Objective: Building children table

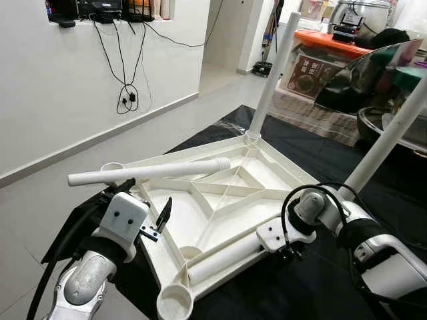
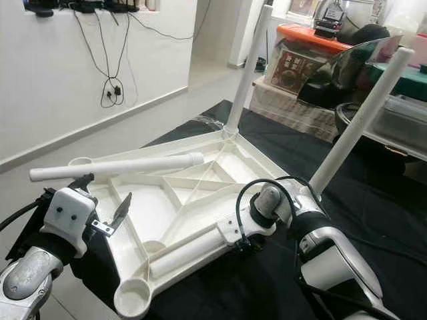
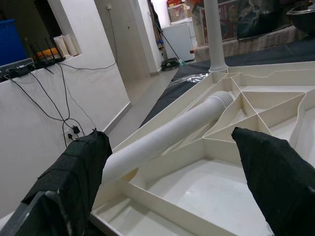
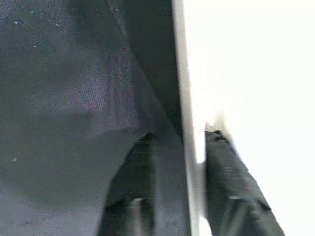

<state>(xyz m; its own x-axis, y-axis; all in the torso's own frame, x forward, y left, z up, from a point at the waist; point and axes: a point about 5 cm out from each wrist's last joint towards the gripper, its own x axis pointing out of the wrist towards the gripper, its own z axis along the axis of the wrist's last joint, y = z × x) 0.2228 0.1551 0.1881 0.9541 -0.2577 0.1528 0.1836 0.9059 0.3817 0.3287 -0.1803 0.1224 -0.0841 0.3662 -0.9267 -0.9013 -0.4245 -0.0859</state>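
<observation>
On the black mat (image 1: 280, 293) the upturned table (image 1: 220, 200) lies with two legs up, your left claw (image 3: 167, 162) wide open near a loose leg (image 1: 150, 172), right claw (image 4: 172, 182) pinching the rim; that leg may roll off.

The two eye views look forward and down from the robot's head onto the upturned white table top (image 1: 220, 200) on a black mat (image 1: 320, 280), sharing almost the same scene. The left wrist view looks close along its fingers (image 3: 74, 182) across the ribbed underside. The right wrist view sits hard against the table's rim (image 4: 189, 123).
</observation>
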